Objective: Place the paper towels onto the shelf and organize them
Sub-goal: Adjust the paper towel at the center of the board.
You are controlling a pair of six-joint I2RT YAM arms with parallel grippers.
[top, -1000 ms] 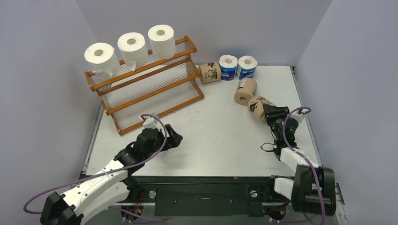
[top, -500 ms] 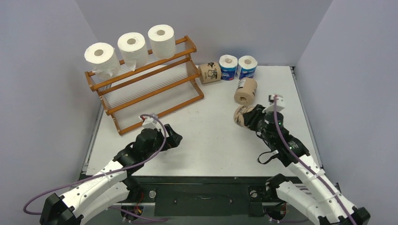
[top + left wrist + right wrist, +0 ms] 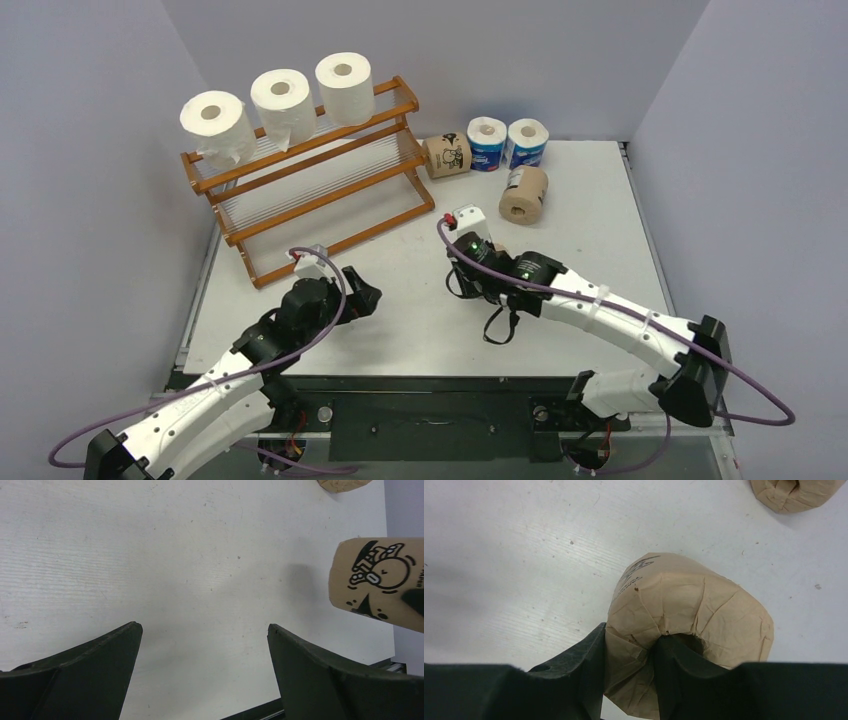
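Tabletop (image 3: 420,300), white and seen from above, is carrying an orange-brown wooden three-tier shelf (image 3: 320,180) at its far left. Three plain white paper towel rolls (image 3: 283,98) are sitting along the top tier. Two blue-and-white wrapped rolls (image 3: 487,145) and two loose brown-wrapped rolls (image 3: 524,193) are waiting on the table right of the shelf. My right gripper (image 3: 480,248) is reaching over mid-table, apart from the shelf, and it is hiding most of its load. My left gripper (image 3: 362,293) is hovering near the shelf's lower front corner.

Through the left wrist camera, my left gripper (image 3: 203,627) is standing with its jaws wide apart over bare table, holding nothing. A brown-wrapped roll with black cartoon print (image 3: 377,582) is hanging clear of the surface off to one side.

Through the right wrist camera, my right gripper (image 3: 629,650) is pinching that roll (image 3: 689,605) by its wall. One finger is poking into the hollow core and the other is pressing the crinkled wrapper outside. I am judging it light and soft, easily dented. The core wall seems the firmest place to grip it, though the roll may be swinging on so narrow a pinch.
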